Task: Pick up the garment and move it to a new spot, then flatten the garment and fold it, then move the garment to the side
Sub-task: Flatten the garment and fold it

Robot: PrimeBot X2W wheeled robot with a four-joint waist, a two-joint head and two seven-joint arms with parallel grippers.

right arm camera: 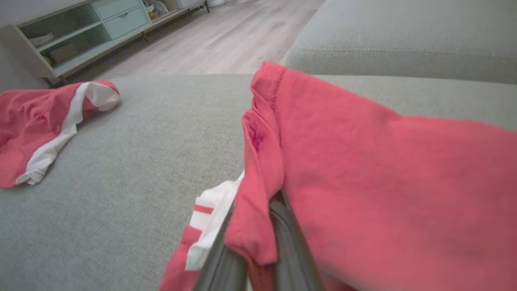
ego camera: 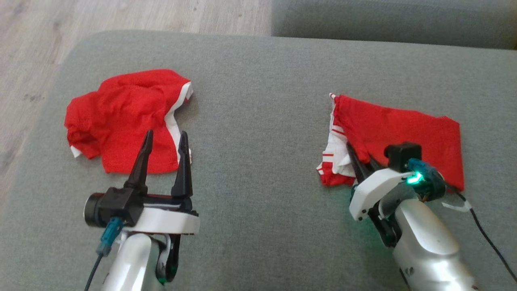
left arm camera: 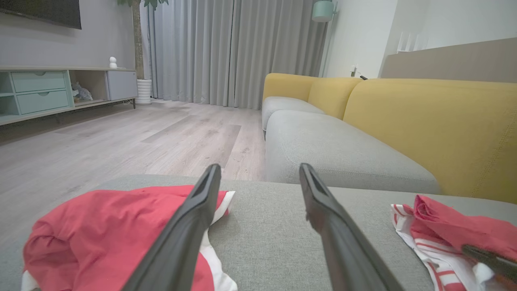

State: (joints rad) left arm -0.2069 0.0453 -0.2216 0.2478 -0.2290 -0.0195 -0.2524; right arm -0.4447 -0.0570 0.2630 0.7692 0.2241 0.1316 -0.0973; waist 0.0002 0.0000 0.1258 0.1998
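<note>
Two red garments with white striped trim lie on the grey cushion (ego camera: 262, 101). The left garment (ego camera: 125, 117) (left arm camera: 101, 226) (right arm camera: 32, 125) is crumpled, and my left gripper (ego camera: 166, 133) (left arm camera: 258, 169) hovers open over its near right edge, touching nothing. The right garment (ego camera: 404, 129) (left arm camera: 456, 230) (right arm camera: 383, 169) lies flatter. My right gripper (ego camera: 358, 155) (right arm camera: 254, 242) is shut on a fold of red cloth at its near left edge, beside the striped white part. The cloth drapes over the fingertips.
Wooden floor (ego camera: 121, 16) lies beyond the cushion's far left edge. A second grey seat (left arm camera: 335, 149) with yellow backrests (left arm camera: 436, 125) stands behind. A teal cabinet (left arm camera: 40, 89) lines the far wall. A black cable (ego camera: 484, 234) trails by my right arm.
</note>
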